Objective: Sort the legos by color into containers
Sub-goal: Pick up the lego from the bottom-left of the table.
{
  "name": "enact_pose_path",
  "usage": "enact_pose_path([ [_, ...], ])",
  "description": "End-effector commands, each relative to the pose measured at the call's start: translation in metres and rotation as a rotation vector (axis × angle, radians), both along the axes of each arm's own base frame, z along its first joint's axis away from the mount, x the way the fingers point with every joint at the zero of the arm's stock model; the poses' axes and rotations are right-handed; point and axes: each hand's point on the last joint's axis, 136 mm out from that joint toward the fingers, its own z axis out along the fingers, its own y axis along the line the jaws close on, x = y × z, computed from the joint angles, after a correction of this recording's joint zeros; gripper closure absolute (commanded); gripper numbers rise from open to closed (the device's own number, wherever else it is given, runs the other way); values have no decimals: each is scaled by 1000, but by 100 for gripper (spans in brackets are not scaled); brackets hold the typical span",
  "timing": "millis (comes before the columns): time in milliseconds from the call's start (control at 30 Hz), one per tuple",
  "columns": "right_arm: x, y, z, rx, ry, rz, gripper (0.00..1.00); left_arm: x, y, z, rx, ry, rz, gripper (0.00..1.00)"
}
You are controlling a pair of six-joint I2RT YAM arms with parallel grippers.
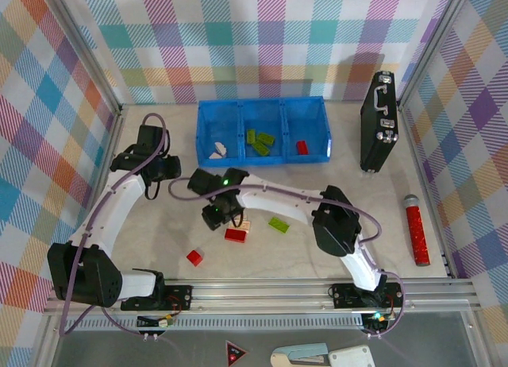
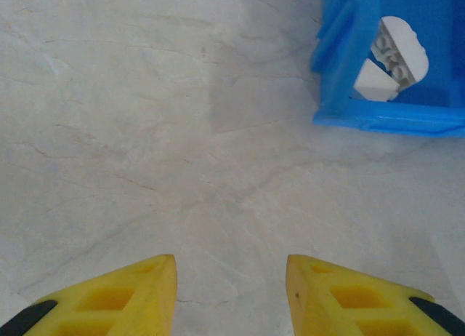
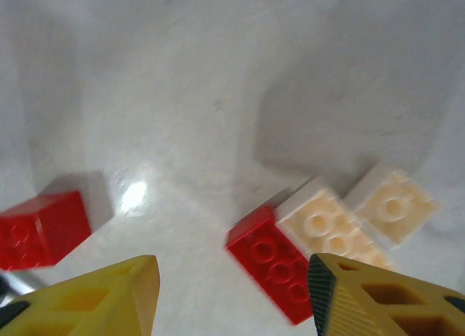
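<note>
Roughly half done: tray [image 1: 262, 103] holds sorted legos [image 1: 260, 147]; you've two red bricks [image 3: 275, 265], two cream bricks [image 3: 327, 223], one green brick [image 1: 279, 224] left on table [image 1: 159, 240]. Left gripper [image 2: 231, 292] and right gripper [image 3: 232, 300]: fingers spread, empty.

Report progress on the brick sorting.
Done: white bricks, green bricks and one red brick sit in separate sections of the blue tray. In hand: nothing; the right gripper hovers open over a red brick beside cream bricks. Remaining: those, another red brick and a green brick on the table.
</note>
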Motion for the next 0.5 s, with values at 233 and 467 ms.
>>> enact_pose_path([
  [233, -70, 28, -5, -3, 29, 23, 41, 1, 53, -1, -102, -3, 187, 56],
  [467, -84, 45, -8, 30, 40, -22, 36, 1, 57, -2, -140, -4, 206, 56],
])
